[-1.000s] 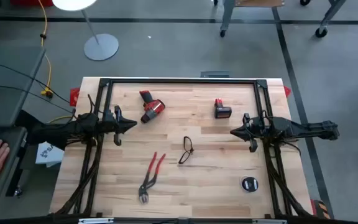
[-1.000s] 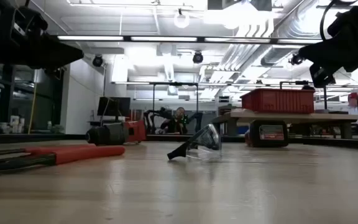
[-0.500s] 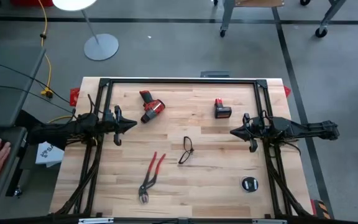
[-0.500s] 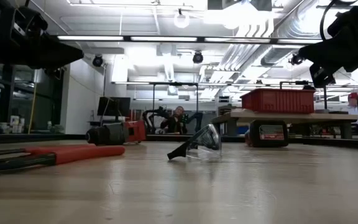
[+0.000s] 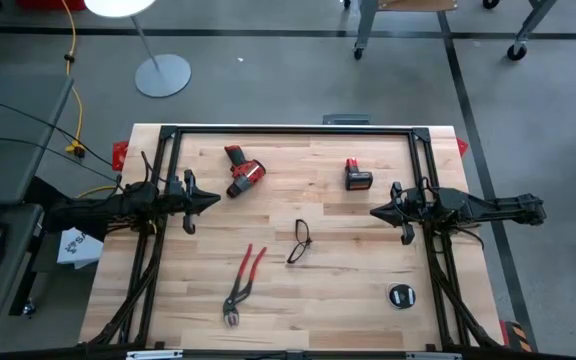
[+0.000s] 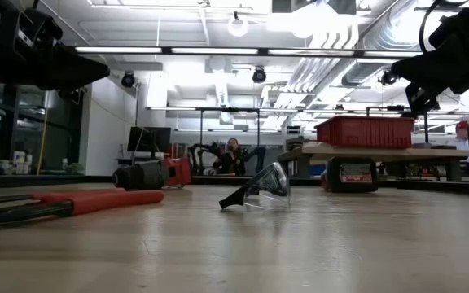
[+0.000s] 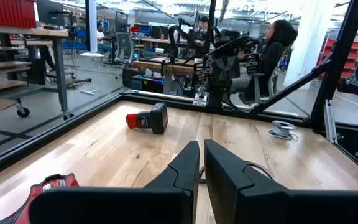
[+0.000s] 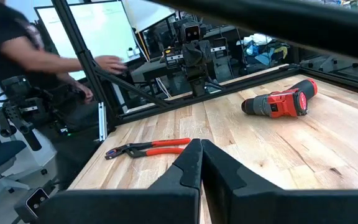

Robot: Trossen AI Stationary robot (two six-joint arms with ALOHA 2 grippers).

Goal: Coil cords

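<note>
The small black round spool (image 5: 400, 296) lies flat on the table near its front right corner; it also shows in the left wrist view (image 7: 283, 128). I see no loose white cord lying off it. My left gripper (image 5: 218, 201) hangs above the table's left side, shut and empty; its wrist view shows the fingers together (image 7: 201, 163). My right gripper (image 5: 373, 211) hangs above the right side, shut and empty (image 8: 201, 163), well behind the spool. In the low view both arms stay high, the left arm (image 6: 96, 72) and the right arm (image 6: 389, 77).
A red drill (image 5: 242, 172) and a red and black battery (image 5: 358, 175) lie at the back, safety glasses (image 5: 300, 241) in the middle, red-handled pliers (image 5: 242, 283) at the front. A black frame (image 5: 288, 130) runs round the table. A person (image 8: 42, 56) stands beyond the left edge.
Both arms have kept still. A person's hand that rested at the far left of the high view, off the table, has gone from view.
</note>
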